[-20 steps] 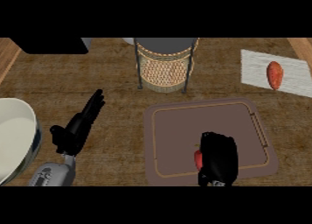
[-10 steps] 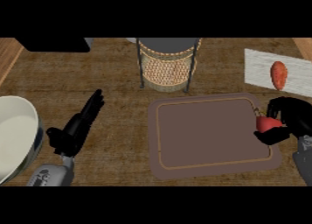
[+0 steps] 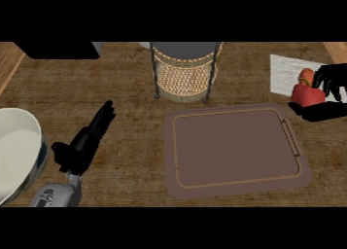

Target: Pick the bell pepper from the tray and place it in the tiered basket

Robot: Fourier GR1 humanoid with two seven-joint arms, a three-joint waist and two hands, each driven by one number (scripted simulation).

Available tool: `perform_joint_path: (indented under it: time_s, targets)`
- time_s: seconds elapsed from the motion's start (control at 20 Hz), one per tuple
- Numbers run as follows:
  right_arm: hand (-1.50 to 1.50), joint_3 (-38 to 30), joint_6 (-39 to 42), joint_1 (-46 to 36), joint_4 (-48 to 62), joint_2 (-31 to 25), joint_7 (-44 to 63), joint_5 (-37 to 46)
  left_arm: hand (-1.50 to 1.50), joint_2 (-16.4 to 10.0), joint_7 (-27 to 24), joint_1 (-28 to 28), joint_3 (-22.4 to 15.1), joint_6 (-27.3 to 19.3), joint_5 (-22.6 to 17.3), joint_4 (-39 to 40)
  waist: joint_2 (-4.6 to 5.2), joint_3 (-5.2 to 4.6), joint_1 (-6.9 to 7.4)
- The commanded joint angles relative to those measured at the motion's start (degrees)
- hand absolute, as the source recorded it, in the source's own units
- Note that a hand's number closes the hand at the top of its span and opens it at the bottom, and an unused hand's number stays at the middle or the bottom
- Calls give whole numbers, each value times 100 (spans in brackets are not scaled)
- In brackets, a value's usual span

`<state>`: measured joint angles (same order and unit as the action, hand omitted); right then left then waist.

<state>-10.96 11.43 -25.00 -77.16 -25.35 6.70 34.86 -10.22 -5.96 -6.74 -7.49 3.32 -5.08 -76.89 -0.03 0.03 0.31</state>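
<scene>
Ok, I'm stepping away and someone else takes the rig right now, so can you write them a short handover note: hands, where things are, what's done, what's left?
Right hand: shut on the bell pepper, held past the tray's right edge, near its far corner.
Left hand: open, fingers straight, holding nothing, left of the tray.
Tray: mid-counter, nothing on it.
Tiered basket: stands just behind the tray's far edge; the pepper is not in it.
Done: pepper picked up and clear of the tray.
Left: carry it left to the basket, set it in, release.
</scene>
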Motion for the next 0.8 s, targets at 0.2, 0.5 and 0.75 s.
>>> perform_joint_path:
  time_s: [0.2,0.5,0.75]
  targets:
    - [150,-28,835,-1295,-818,65,1176,-606,0,211,-93,-130,43,-84,134,311,-7,-9,-29]
    - [150,-17,713,-2854,113,387,2030,-647,0,32,172,109,119,130,-17,-330,0,-7,58]
    - [150,310,82,-4119,1440,966,2397,-149,0,117,257,-246,121,120,56,-91,43,-10,154]
